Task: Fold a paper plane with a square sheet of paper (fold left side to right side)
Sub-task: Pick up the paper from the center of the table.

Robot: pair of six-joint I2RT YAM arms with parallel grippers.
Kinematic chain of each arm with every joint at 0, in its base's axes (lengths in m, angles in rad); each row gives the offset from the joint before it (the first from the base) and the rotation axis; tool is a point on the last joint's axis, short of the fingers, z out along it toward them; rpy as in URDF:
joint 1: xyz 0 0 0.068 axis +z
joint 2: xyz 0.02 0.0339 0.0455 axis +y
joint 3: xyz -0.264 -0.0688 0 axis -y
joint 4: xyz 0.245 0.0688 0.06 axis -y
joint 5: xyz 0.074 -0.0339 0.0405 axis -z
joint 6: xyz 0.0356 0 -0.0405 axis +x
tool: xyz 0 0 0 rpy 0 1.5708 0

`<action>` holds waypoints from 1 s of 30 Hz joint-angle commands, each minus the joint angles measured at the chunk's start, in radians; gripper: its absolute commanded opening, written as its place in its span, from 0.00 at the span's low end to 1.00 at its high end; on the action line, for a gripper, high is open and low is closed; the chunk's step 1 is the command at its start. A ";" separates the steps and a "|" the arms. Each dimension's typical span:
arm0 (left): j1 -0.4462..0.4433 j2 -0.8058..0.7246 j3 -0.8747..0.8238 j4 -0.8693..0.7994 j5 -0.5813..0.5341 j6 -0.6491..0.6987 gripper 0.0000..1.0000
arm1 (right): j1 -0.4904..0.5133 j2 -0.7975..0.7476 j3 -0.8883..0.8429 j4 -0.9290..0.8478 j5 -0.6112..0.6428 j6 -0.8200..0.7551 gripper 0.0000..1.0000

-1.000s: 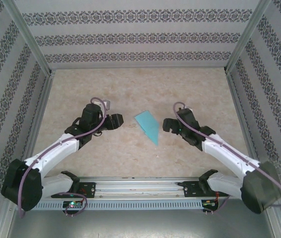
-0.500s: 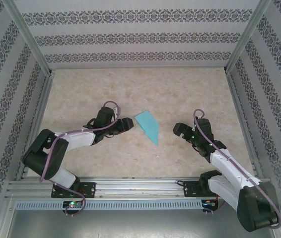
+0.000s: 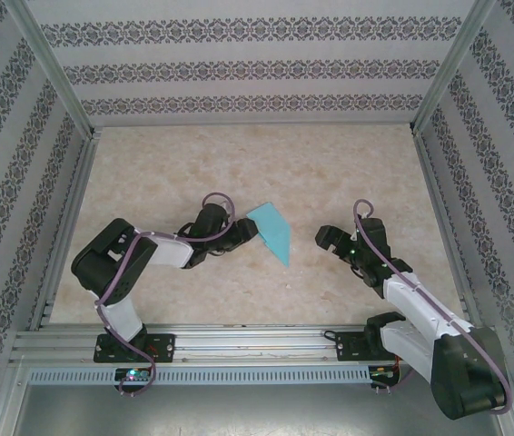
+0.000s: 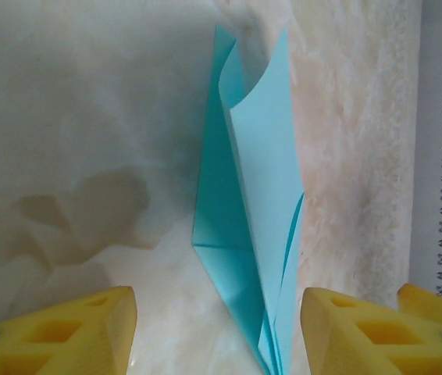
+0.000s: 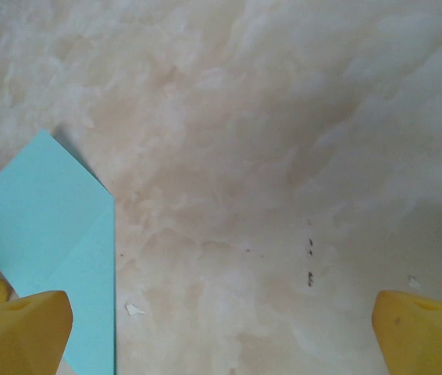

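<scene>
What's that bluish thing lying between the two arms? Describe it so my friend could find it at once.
Start at the pale marbled table inside the patterned walls, then find the gap between the left gripper and the right gripper. There lies the paper plane, a folded, pointed piece nearest the left one. Its light turquoise stands out from the beige tabletop.

Plane [image 4: 244, 234]: near tip cut off by the left wrist view's bottom edge; in the right wrist view, lower corner cut off by the bottom edge.
</scene>
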 commanded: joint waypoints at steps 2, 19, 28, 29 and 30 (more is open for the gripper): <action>-0.017 0.070 0.059 0.102 -0.038 -0.024 0.58 | -0.012 0.003 -0.026 0.023 -0.016 0.013 0.98; -0.014 0.176 0.166 0.077 0.011 0.044 0.10 | -0.047 0.006 -0.031 0.035 -0.080 -0.004 0.98; 0.029 0.100 0.150 0.072 0.145 0.180 0.00 | -0.155 0.004 -0.008 0.168 -0.305 -0.040 0.98; 0.033 0.091 0.143 0.079 0.163 0.190 0.00 | -0.161 0.008 -0.003 0.174 -0.316 -0.042 0.98; 0.040 0.079 0.135 0.083 0.183 0.202 0.00 | -0.167 0.014 -0.001 0.188 -0.331 -0.044 0.98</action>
